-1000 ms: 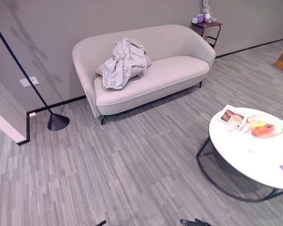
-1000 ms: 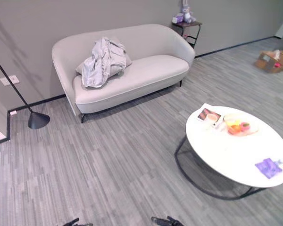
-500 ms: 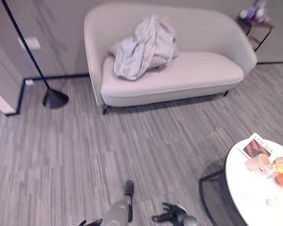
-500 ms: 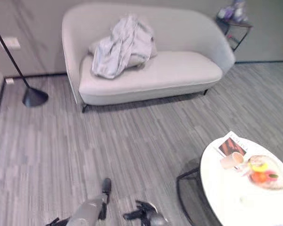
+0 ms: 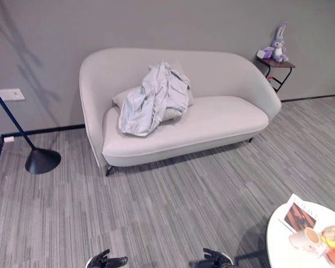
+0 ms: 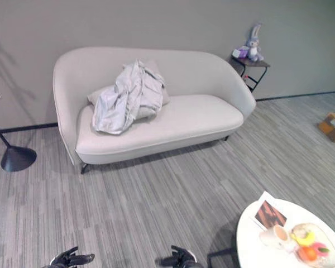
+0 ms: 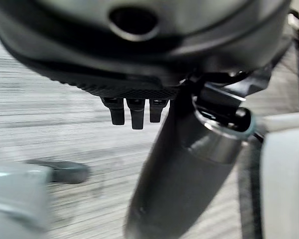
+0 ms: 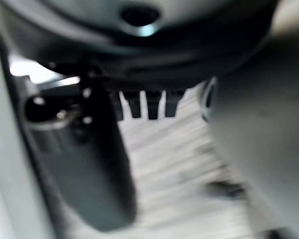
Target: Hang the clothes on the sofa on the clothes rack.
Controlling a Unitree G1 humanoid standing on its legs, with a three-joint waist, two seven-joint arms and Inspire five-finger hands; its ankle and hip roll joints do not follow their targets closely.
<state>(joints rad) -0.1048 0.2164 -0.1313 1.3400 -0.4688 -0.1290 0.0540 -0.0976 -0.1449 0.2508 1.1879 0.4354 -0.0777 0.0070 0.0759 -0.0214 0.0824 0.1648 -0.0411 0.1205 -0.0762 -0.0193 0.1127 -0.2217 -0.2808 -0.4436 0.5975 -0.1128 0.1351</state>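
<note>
Left of the sofa (image 5: 212,120) you have a black lamp base (image 5: 42,160) on the floor by the wall. Your left hand (image 5: 107,261) hangs low, well in front of the sofa, fingers loose and spread, holding nothing. The grey clothes (image 5: 153,99) lie crumpled over a cushion at the sofa's left end, draped against the backrest. Your right hand (image 5: 213,259) is also low before the sofa, relaxed and empty. Right of the sofa stands a side table (image 5: 276,66) with a plush rabbit (image 5: 277,40); nearer you, a round white coffee table (image 6: 279,245) carries a magazine (image 6: 268,213), a cup (image 6: 278,233) and fruit.
</note>
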